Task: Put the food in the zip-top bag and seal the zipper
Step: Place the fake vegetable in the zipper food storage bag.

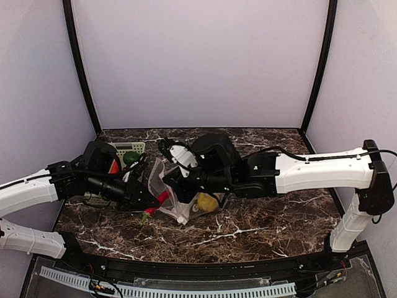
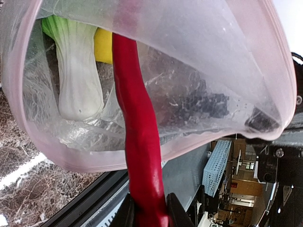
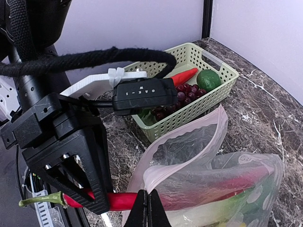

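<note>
1. Your left gripper (image 2: 147, 212) clamps a red chili pepper (image 2: 137, 142), half inside the zip-top bag (image 2: 222, 71) at the centre of the table (image 1: 260, 230).
2. Your right gripper (image 3: 148, 205) pinches the bag's rim; if it slips, the mouth could collapse and snag the chili.

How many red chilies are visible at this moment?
2: one chili is gripped by the left hand, partway inside the bag; another chili lies in the basket. More may be hidden.
</note>
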`<state>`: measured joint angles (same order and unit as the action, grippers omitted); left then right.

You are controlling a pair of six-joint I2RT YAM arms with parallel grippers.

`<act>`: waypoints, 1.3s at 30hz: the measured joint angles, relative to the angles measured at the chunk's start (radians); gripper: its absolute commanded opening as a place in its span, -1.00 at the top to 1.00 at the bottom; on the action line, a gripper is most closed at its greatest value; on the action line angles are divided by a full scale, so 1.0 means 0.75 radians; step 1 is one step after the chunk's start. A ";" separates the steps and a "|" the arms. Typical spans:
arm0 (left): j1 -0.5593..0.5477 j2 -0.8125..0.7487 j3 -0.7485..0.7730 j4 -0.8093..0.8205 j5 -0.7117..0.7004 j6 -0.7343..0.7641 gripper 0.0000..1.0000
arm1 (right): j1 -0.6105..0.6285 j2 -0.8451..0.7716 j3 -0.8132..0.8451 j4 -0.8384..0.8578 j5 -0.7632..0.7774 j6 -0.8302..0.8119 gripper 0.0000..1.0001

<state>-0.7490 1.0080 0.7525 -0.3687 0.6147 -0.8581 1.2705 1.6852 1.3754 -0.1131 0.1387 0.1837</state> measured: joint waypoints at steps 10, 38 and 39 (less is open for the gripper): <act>0.033 0.066 -0.001 0.185 -0.096 -0.069 0.74 | 0.006 0.001 -0.011 0.041 0.017 0.175 1.00; 0.035 0.394 0.018 0.457 -0.377 -0.018 0.75 | 0.006 -0.001 -0.011 0.079 0.017 0.506 1.00; 0.035 0.400 0.020 0.465 -0.386 -0.017 0.75 | 0.006 -0.001 -0.011 0.079 0.021 0.508 1.00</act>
<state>-0.7227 1.3083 0.7677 -0.0196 0.3256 -0.8707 1.2751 1.6848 1.3674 -0.0536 0.1543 0.5648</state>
